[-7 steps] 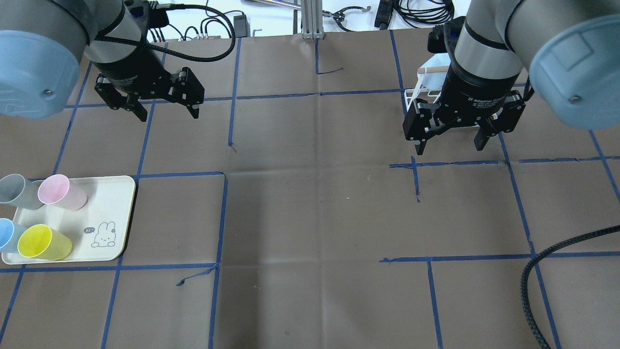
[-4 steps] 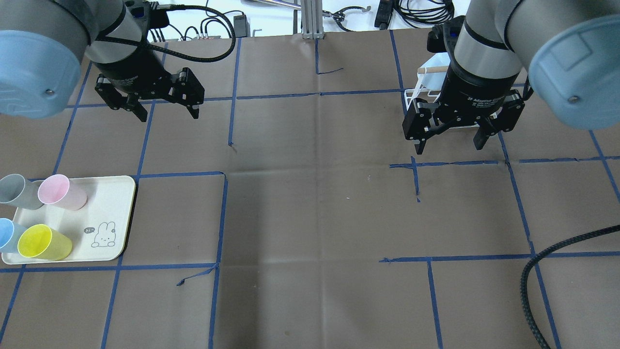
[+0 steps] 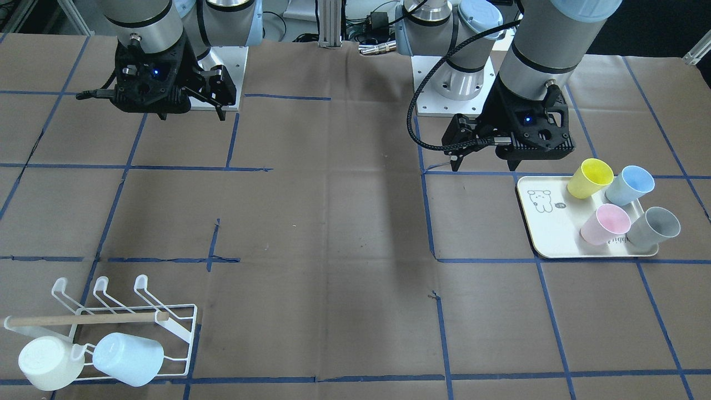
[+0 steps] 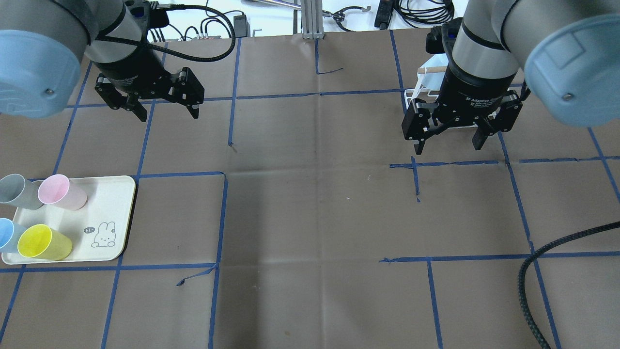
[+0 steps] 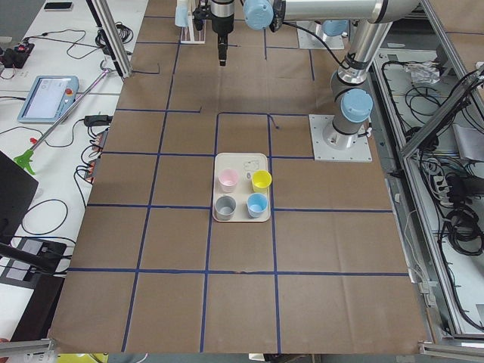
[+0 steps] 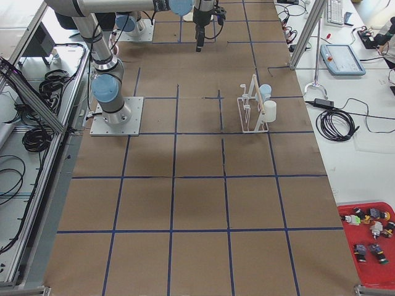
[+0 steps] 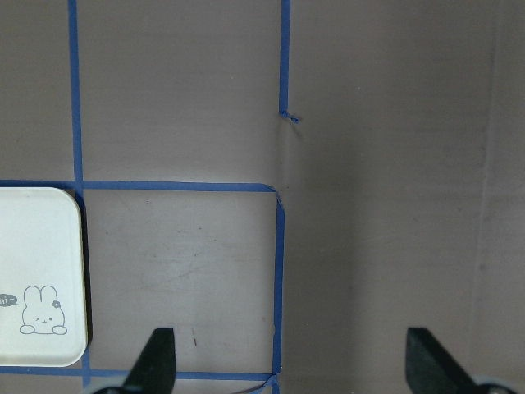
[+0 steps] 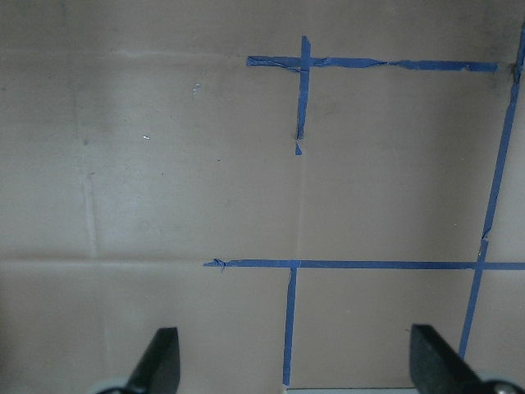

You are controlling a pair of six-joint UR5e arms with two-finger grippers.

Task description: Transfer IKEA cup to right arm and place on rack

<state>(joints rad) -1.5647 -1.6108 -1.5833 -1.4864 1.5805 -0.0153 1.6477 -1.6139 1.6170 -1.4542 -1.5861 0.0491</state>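
Several IKEA cups stand on a cream tray [image 4: 111,203]: grey [image 4: 17,190], pink [image 4: 60,191], blue [image 4: 6,235] and yellow [image 4: 43,242]. My left gripper [image 4: 169,115] hangs open and empty over the table, beyond the tray and apart from it. In the left wrist view the gripper [image 7: 291,361] shows its spread fingertips above bare paper, with the tray's corner [image 7: 37,271] at the left. The right gripper [image 4: 448,147] hangs open and empty just in front of the white wire rack [image 3: 166,328], most of which it hides in the overhead view.
A white cup [image 3: 47,361] and a pale blue cup [image 3: 130,358] hang on the rack. Brown paper with blue tape lines covers the table. A black corrugated cable [image 4: 537,271] loops in at the near right.
The right arm has drifted slightly leftward and away, its gripper still open. The left arm and the cups have not moved.
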